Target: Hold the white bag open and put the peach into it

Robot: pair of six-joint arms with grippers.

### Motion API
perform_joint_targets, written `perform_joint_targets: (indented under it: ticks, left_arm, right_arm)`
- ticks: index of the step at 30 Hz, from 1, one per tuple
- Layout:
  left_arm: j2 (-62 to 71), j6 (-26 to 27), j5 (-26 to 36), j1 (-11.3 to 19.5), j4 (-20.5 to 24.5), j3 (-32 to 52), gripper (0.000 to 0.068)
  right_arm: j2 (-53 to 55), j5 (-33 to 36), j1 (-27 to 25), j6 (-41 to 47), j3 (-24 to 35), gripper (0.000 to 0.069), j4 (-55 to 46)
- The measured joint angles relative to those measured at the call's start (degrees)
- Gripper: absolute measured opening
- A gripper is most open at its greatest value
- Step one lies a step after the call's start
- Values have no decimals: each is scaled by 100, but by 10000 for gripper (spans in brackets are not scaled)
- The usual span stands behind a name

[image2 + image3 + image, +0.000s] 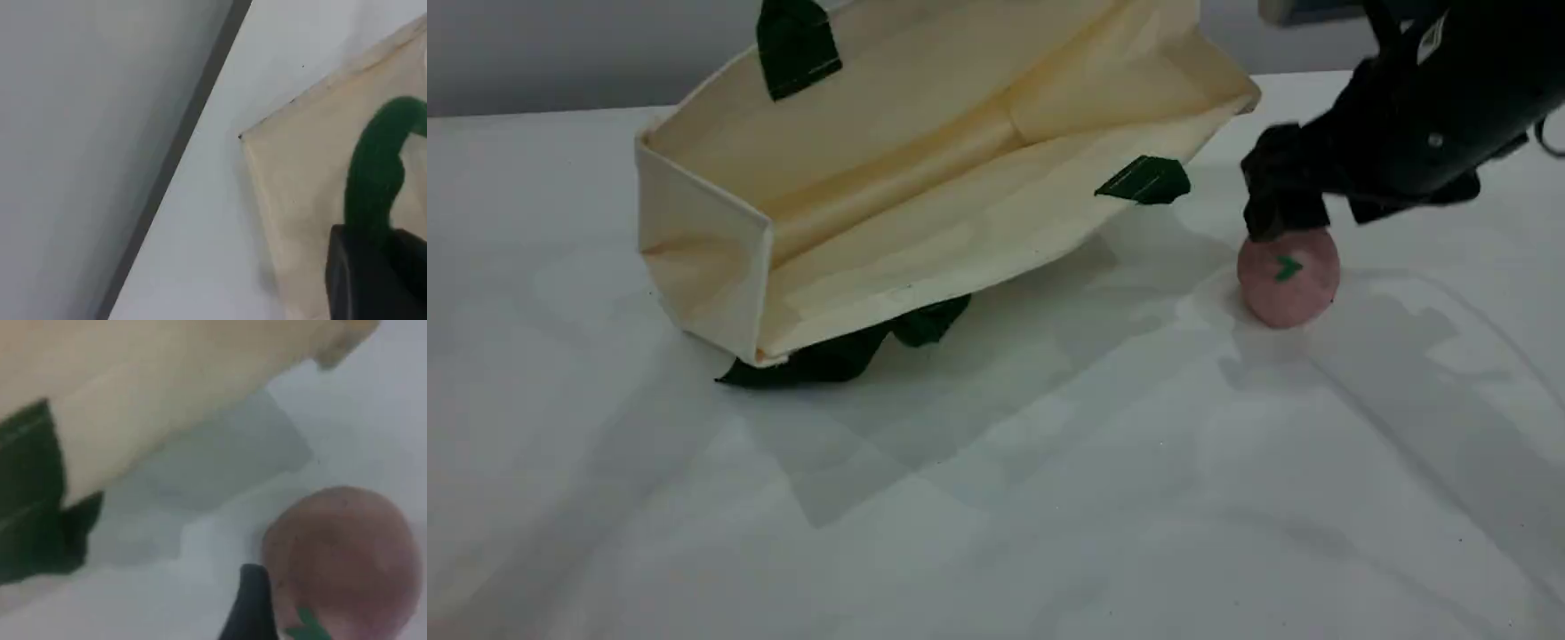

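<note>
White bag (925, 178) held up by a handle, peach (1288, 277) approached on the table (996, 498).

The green rope handle (377, 177) is gripped by the closed left claw (373, 267), the bag's mouth gaping. The right claw (1285, 227) is spread wide directly over the peach, one fingertip (250, 607) seen just beside it.

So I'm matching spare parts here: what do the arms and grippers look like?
The right arm is glossy black with a white label near its top, a small round fastener and a dark cable loop. The right gripper is matte black. The left gripper shows two dark fingers closed together on the handle.
</note>
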Motion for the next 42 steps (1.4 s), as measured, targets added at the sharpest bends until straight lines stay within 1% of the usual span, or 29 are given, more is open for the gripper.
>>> perform_joint_targets:
  ticks: [4, 10, 17, 19, 21, 25, 26, 27, 31, 34, 36, 42]
  left_arm:
    - [0, 0, 0, 0, 0, 0, 87]
    - [0, 0, 0, 0, 0, 0, 87]
    - [0, 0, 0, 0, 0, 0, 87]
    - [0, 0, 0, 0, 0, 0, 87]
    - [0, 0, 0, 0, 0, 0, 87]
    - [0, -5, 0, 0, 0, 0, 87]
    - [0, -5, 0, 0, 0, 0, 87]
    - [0, -5, 0, 0, 0, 0, 87]
    - [0, -5, 0, 0, 0, 0, 87]
    - [0, 19, 0, 0, 0, 0, 87]
    - [0, 24, 0, 0, 0, 0, 87]
    - [0, 24, 0, -5, 0, 0, 87]
  right_arm:
    - [273, -119, 0, 0, 0, 553, 63]
    - [463, -567, 0, 0, -6, 553, 173]
    - [737, -585, 0, 2, -170, 550, 173]
    - [737, -604, 0, 2, -170, 525, 173]
    - [737, -604, 0, 2, -170, 478, 173]
    - [737, -580, 0, 2, -170, 341, 173]
    - [732, -558, 0, 2, -170, 309, 173]
    - [732, -539, 0, -4, -170, 292, 173]
    - [658, -326, -6, -70, -170, 290, 10]
    - [427, 94, -6, -115, -170, 290, -165]
    - [153, 94, -6, -115, -170, 290, -268]
    - [-869, 774, -6, -227, -170, 293, -568]
